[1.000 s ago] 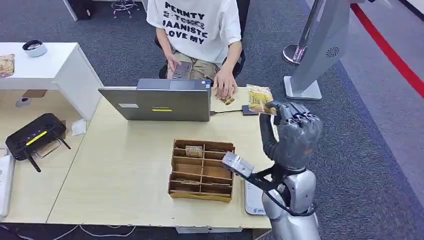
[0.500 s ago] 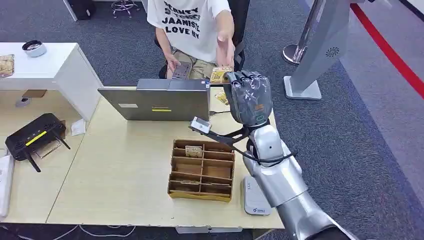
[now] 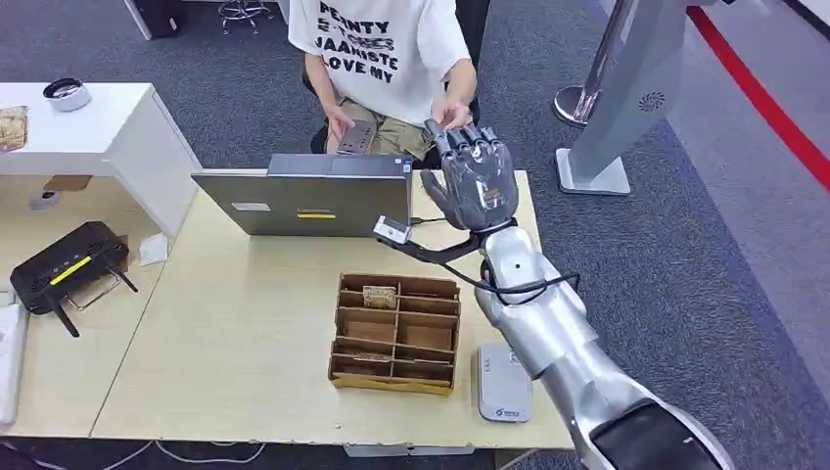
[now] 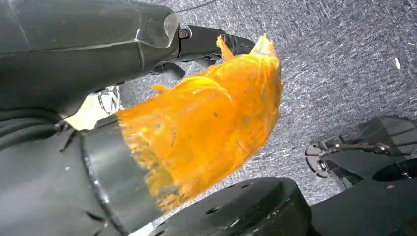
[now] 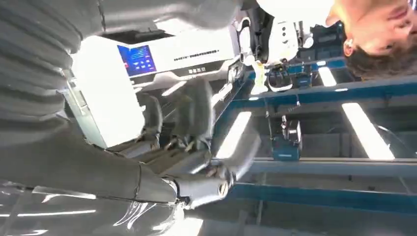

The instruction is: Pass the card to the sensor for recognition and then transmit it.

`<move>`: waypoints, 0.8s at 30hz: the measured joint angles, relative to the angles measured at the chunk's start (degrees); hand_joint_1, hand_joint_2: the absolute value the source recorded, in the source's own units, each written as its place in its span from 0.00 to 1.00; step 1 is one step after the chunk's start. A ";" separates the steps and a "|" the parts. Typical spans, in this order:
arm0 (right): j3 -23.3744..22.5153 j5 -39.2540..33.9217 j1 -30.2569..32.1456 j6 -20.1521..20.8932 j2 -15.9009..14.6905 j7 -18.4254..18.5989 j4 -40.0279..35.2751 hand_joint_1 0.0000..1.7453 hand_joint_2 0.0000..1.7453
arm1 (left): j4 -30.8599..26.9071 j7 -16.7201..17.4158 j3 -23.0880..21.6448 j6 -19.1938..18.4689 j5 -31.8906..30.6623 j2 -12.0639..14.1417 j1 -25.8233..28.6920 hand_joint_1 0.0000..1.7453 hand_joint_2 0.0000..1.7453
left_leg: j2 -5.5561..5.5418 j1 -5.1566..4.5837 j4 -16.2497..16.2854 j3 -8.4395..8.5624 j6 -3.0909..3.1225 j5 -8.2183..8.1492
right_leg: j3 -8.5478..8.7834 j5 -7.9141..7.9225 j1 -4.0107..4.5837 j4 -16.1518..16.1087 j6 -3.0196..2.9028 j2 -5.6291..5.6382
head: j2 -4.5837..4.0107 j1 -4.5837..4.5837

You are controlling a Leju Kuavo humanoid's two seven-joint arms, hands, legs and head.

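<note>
Over the pale wood table (image 3: 245,323), right hand (image 3: 474,178) (grey, ribbed) spreads empty.

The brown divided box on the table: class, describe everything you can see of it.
The brown divided box looks like cardboard or thin wood, a shallow open-topped rectangle split by thin walls into several compartments. It sits flat on the pale wooden table, in front of the open grey laptop and beside a white card reader. One far compartment holds a small card-like item. Another thin one stands in a near left compartment.
</note>
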 joint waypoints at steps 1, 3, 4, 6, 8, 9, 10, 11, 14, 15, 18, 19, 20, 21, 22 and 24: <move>0.11 -0.68 0.30 -0.07 0.00 -0.29 -0.05 0.00 0.00 | 0.00 -0.02 0.00 0.00 0.15 -0.02 0.01 0.00 0.00 | 0.00 0.00 0.00 0.00 0.00 0.00 | 0.00 0.00 0.00 0.00 0.00 0.00 | 0.00 0.04; 0.37 -2.48 1.21 -0.11 -0.02 -1.19 -0.51 0.00 0.00 | 0.00 -0.15 0.00 0.07 0.57 -0.04 0.09 0.00 0.00 | 0.00 0.00 0.00 0.00 0.00 0.00 | 0.00 0.00 0.00 0.00 0.00 0.00 | 0.00 0.04; 0.50 -3.64 1.98 -0.18 -0.02 -1.82 -1.14 0.00 0.00 | 0.00 -0.31 -0.02 0.11 0.94 -0.04 0.14 0.00 0.00 | -0.01 0.00 0.00 0.00 0.00 0.00 | 0.00 0.00 0.00 0.00 0.00 -0.01 | 0.00 -0.02; 0.83 -5.89 4.48 -0.22 -0.02 -2.93 -4.29 0.00 0.00 | 0.00 -0.37 0.00 0.24 1.25 -0.07 0.30 0.00 0.00 | -0.01 0.00 0.00 -0.01 0.00 0.00 | 0.00 0.00 0.00 0.00 0.00 -0.01 | 0.00 0.02; 1.03 -9.25 7.52 -0.22 0.00 -5.35 -8.16 0.00 0.00 | 0.00 -0.44 0.00 0.31 1.82 -0.09 0.40 0.00 0.00 | -0.02 0.00 0.00 -0.02 0.00 -0.01 | 0.00 -0.02 0.00 0.00 0.01 -0.02 | 0.00 0.04; 1.16 -11.50 9.20 -0.22 0.02 -6.90 -10.37 0.00 0.00 | 0.00 -0.44 0.11 0.42 2.21 -0.11 0.44 0.00 0.00 | -0.05 0.00 0.00 -0.04 -0.01 -0.01 | 0.00 -0.03 0.00 0.00 0.02 -0.03 | 0.00 -0.02; 1.33 -13.88 10.98 -0.24 0.04 -8.29 -12.83 0.00 0.00 | 0.00 -0.44 0.24 0.46 2.58 -0.13 0.48 0.00 0.00 | -0.06 0.00 -0.01 -0.05 -0.01 -0.02 | 0.00 -0.05 0.00 0.00 0.04 -0.04 | 0.00 0.04; 1.55 -15.48 12.81 -0.24 0.09 -9.17 -15.03 0.00 0.00 | 0.00 -0.44 0.37 0.52 2.82 -0.15 0.55 0.00 0.00 | -0.07 0.00 -0.01 -0.05 -0.01 -0.02 | -0.01 -0.06 0.00 0.00 0.03 -0.04 | 0.00 0.00; 3.09 -27.17 18.26 0.05 0.02 -12.84 -22.24 0.00 0.00 | 0.00 -0.28 1.03 1.05 4.26 -0.28 0.66 0.00 0.00 | -0.08 0.00 -0.01 -0.09 -0.01 -0.03 | -0.04 -0.08 0.00 -0.01 0.05 -0.05 | 0.00 0.04; 4.10 -33.78 20.07 0.37 -0.02 -14.11 -25.32 0.00 0.00 | 0.00 -0.24 1.46 1.22 4.72 -0.33 0.70 0.00 0.00 | -0.09 0.00 -0.02 -0.10 -0.01 -0.03 | -0.05 -0.09 0.00 -0.01 0.05 -0.07 | 0.00 0.00; 6.17 -49.07 24.68 4.93 -0.88 -16.97 -32.56 0.00 0.00 | 0.00 0.09 2.56 1.44 5.71 -0.50 1.04 0.00 0.00 | -0.07 0.00 -0.02 -0.13 0.00 -0.04 | -0.08 -0.09 -0.01 -0.01 0.05 -0.05 | 0.00 0.04; 6.80 -55.61 25.81 8.42 -1.31 -17.79 -35.09 0.00 0.00 | 0.00 0.09 2.99 1.48 6.03 -0.55 1.17 0.00 0.00 | -0.03 0.00 -0.02 -0.13 0.01 -0.05 | -0.10 -0.09 -0.01 -0.02 0.05 -0.03 | 0.00 0.00; 7.26 -61.25 26.85 11.77 -1.97 -18.54 -37.15 0.00 0.00 | 0.00 0.09 3.48 1.53 6.25 -0.61 1.20 0.00 0.00 | -0.02 -0.01 -0.02 -0.13 0.02 -0.05 | -0.10 -0.09 -0.01 -0.02 0.05 -0.02 | 0.00 0.00; 7.72 -67.13 27.71 15.71 -2.71 -19.61 -39.13 0.00 0.00 | 0.00 0.07 3.87 1.57 6.41 -0.66 1.20 0.00 0.00 | -0.06 -0.01 -0.02 -0.13 0.02 -0.05 | -0.09 -0.09 -0.01 -0.03 0.06 -0.06 | 0.00 0.02; 8.02 -74.06 28.53 20.48 -3.48 -20.82 -40.84 0.00 0.00 | 0.00 0.00 4.11 1.57 6.54 -0.66 1.22 0.00 0.00 | -0.08 -0.01 -0.01 -0.12 0.03 -0.05 | -0.09 -0.09 -0.01 -0.03 0.06 -0.08 | 0.00 0.04; 8.22 -87.83 30.50 31.04 -5.23 -23.48 -43.85 0.00 0.00 | 0.00 -0.22 4.83 1.55 6.58 -0.70 1.25 0.00 0.00 | -0.11 -0.01 -0.01 -0.13 0.03 -0.05 | -0.07 -0.09 -0.01 -0.03 0.06 -0.10 | 0.00 0.02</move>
